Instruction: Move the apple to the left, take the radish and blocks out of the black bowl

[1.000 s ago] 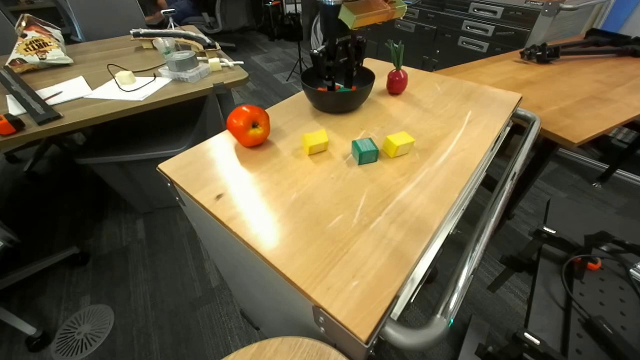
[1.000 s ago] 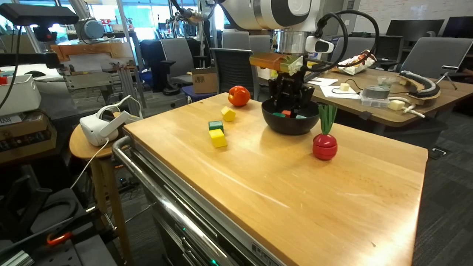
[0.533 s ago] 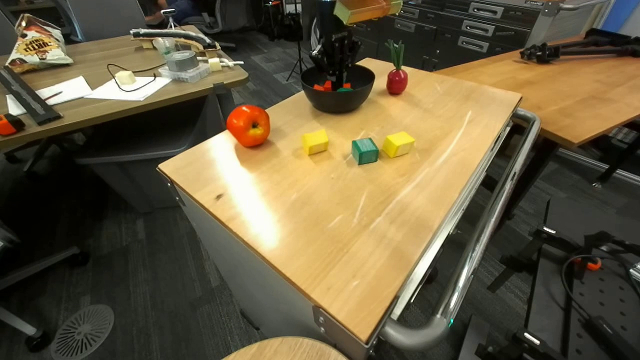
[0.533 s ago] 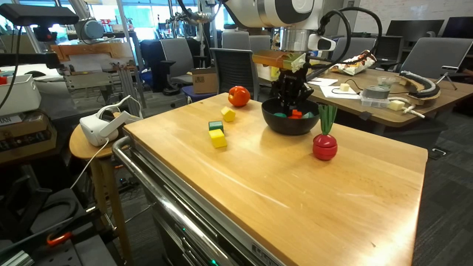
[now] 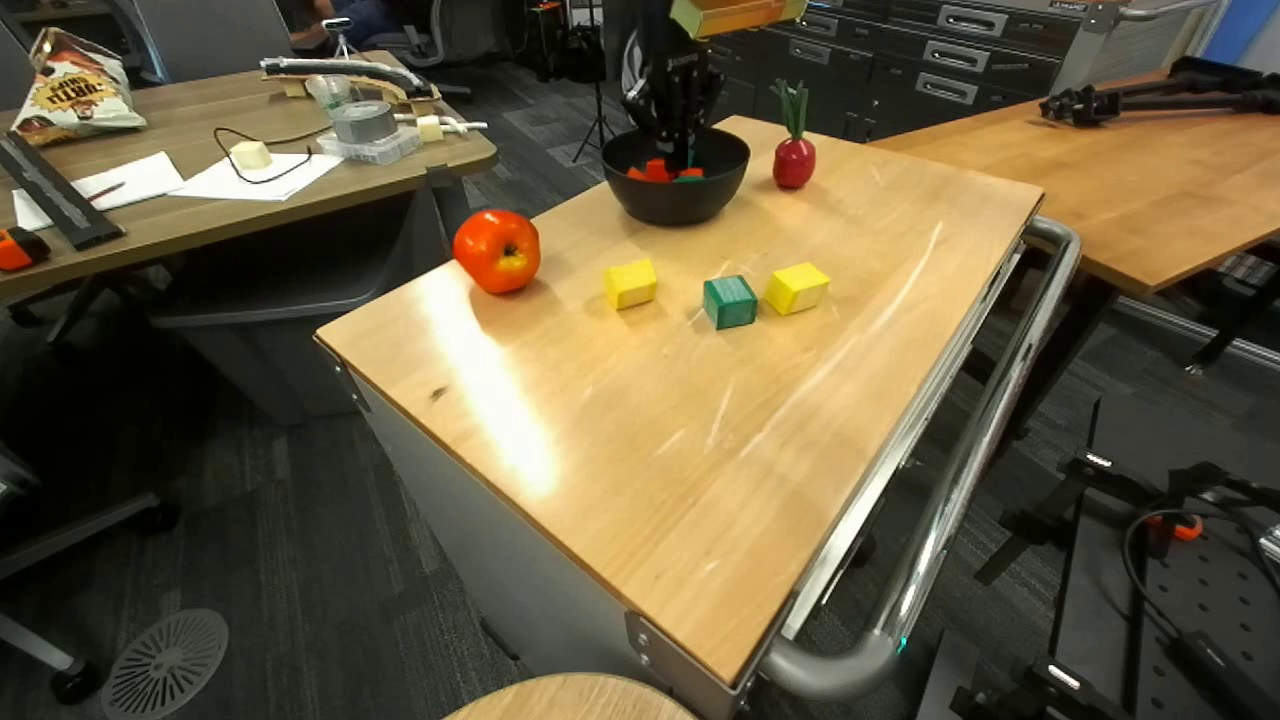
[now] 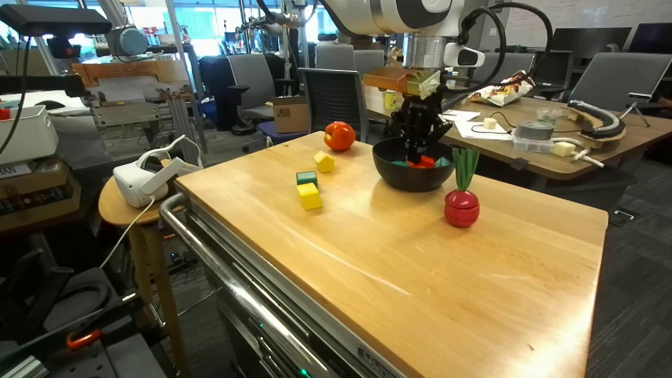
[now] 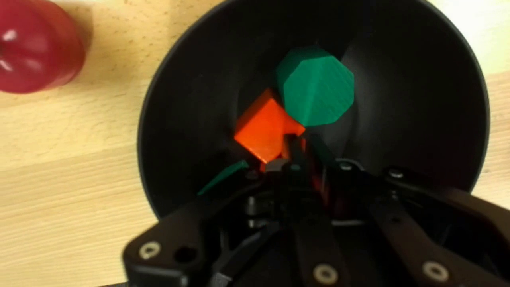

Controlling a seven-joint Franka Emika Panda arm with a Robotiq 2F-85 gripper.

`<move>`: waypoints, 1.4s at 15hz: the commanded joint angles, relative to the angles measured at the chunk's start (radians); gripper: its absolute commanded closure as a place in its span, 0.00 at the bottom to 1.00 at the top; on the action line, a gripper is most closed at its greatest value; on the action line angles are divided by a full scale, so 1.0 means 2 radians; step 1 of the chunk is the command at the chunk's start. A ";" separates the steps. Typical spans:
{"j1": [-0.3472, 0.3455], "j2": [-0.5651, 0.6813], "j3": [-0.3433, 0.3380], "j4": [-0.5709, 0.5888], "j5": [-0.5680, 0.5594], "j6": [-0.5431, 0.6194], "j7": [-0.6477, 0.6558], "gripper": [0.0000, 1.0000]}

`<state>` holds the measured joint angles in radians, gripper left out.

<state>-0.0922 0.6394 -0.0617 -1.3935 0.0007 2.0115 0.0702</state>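
End effector (image 7: 303, 140) closed, its tips down inside the black bowl (image 5: 676, 205), among red blocks (image 7: 261, 133) and green blocks (image 7: 320, 89), radish (image 5: 794, 165) upright on the table (image 5: 700, 420) near the bowl, apple (image 5: 495, 250) by the table's edge, two yellow blocks (image 5: 630, 285) and one loose green block (image 5: 730, 303) apart.

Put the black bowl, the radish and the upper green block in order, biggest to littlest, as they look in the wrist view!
Largest: black bowl, by far.
Next: radish, though the picture's edge cuts it.
Smallest: upper green block, a bit smaller than the radish's visible part.
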 commanded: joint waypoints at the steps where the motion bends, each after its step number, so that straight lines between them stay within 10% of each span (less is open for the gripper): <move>1: -0.009 -0.009 0.003 0.008 0.026 0.016 0.006 0.58; 8: 0.002 0.023 0.001 0.041 0.023 0.016 0.027 0.05; 12: 0.005 0.048 -0.002 0.052 0.021 0.008 0.043 0.00; 21: 0.005 0.071 -0.008 0.072 0.021 0.001 0.070 0.59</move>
<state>-0.0899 0.7518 -0.0660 -1.3066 0.0386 2.0401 0.1817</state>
